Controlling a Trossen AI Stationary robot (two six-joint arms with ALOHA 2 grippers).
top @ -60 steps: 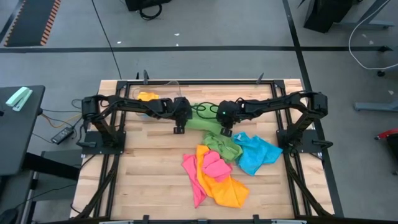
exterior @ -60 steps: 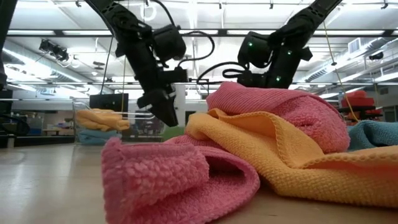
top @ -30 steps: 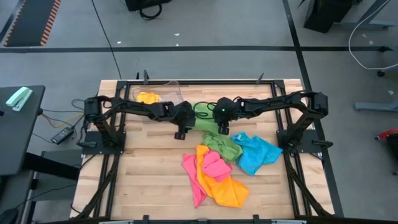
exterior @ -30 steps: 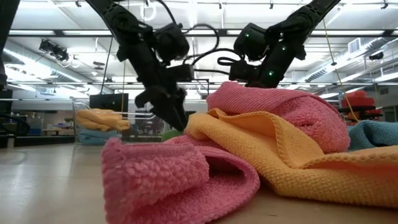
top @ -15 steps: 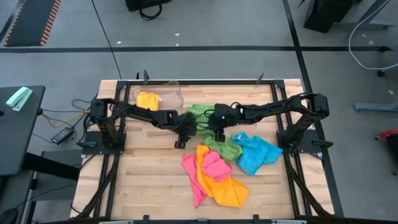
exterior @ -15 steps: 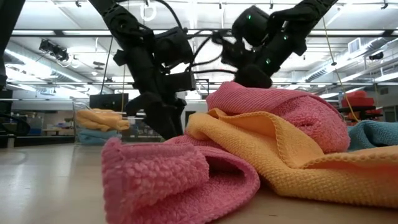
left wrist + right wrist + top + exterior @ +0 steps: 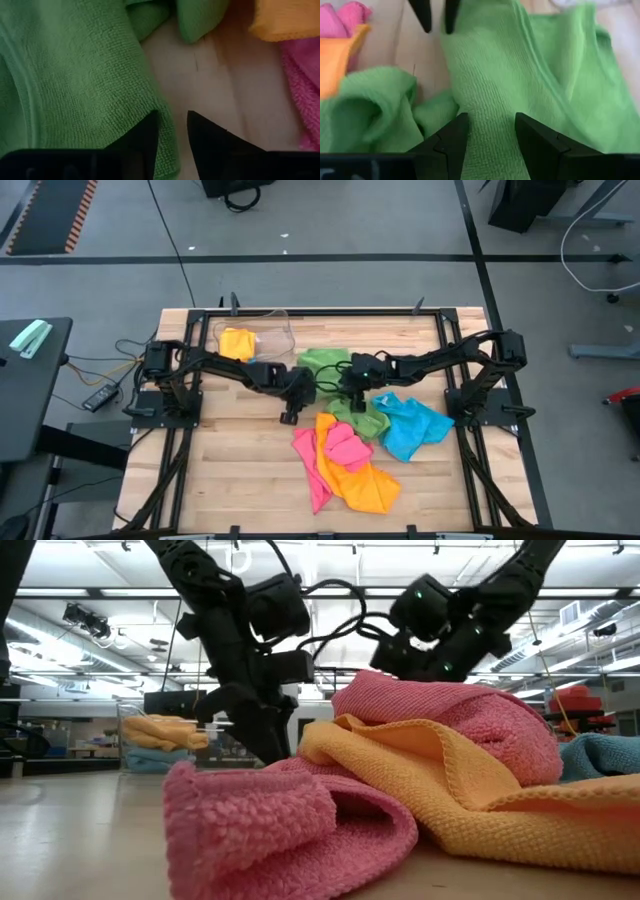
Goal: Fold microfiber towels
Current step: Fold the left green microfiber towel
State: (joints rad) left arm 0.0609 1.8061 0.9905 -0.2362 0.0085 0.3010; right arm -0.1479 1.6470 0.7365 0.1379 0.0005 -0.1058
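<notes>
A green microfiber towel (image 7: 325, 362) lies spread on the wood at mid table, with a crumpled green part (image 7: 362, 418) nearer. Pink (image 7: 345, 446), orange (image 7: 362, 480) and blue (image 7: 412, 426) towels lie heaped in front. My left gripper (image 7: 172, 131) slants down at the green towel's edge. Its fingers are a narrow gap apart, with that edge between them. My right gripper (image 7: 490, 134) stands open over the green cloth, just right of the left one. In the low view the pink towel (image 7: 300, 830) hides both fingertips. My left gripper straddles the green towel's free edge (image 7: 169, 142), one finger (image 7: 146, 134) over the cloth and one over bare wood. It slants down from the table's left. Whether it touches the cloth, I cannot tell. My right gripper points down at the flat green cloth (image 7: 487, 107) between its fingers. Whether it touches, I cannot tell.
A clear plastic bin (image 7: 270, 332) holding an orange cloth (image 7: 237, 341) stands at the far left. The heap of pink, orange and blue towels fills the near middle. Bare wood (image 7: 230, 460) lies at the near left. The black frame (image 7: 310, 311) runs around the table.
My left gripper has gone toward the table's near edge and down, to the green towel's edge. My right gripper has gone toward the table's left edge over the green towel, tipping more level. The two grippers stand closer together.
</notes>
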